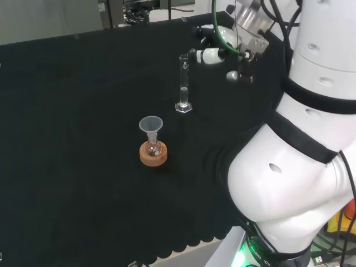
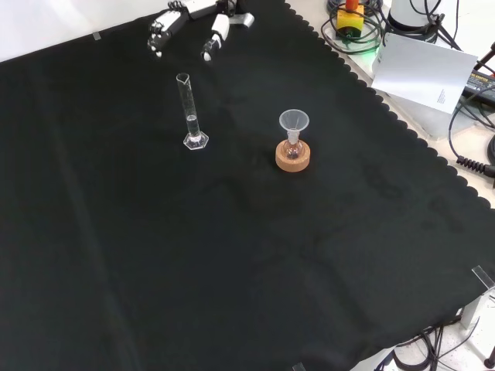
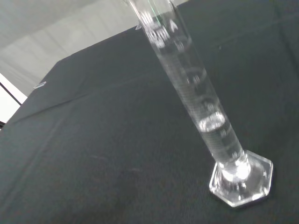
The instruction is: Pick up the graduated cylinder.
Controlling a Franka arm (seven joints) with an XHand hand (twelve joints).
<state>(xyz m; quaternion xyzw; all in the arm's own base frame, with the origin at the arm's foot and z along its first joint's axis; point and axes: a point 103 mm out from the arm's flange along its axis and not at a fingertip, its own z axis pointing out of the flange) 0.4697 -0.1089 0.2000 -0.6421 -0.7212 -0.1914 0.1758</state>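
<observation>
Fingers (image 2: 164, 27) spread, clear of upright graduated cylinder (image 2: 191, 112), long axis vertical, mouth up.

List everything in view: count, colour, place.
clear glass graduated cylinder: one, clear, upright on its hexagonal foot, a little liquid in the bottom, left of the flask in the front view
small round glass flask: one, clear, seated in the cork ring
clear funnel: one, clear, standing in the flask's neck
cork ring stand: one, tan, under the flask
black cloth: one, black, covering the bench
white sheet of paper: one, white, off the cloth's right edge in the front view
black and white hand: one, fingers relaxed, beyond the cylinder, not touching it
</observation>
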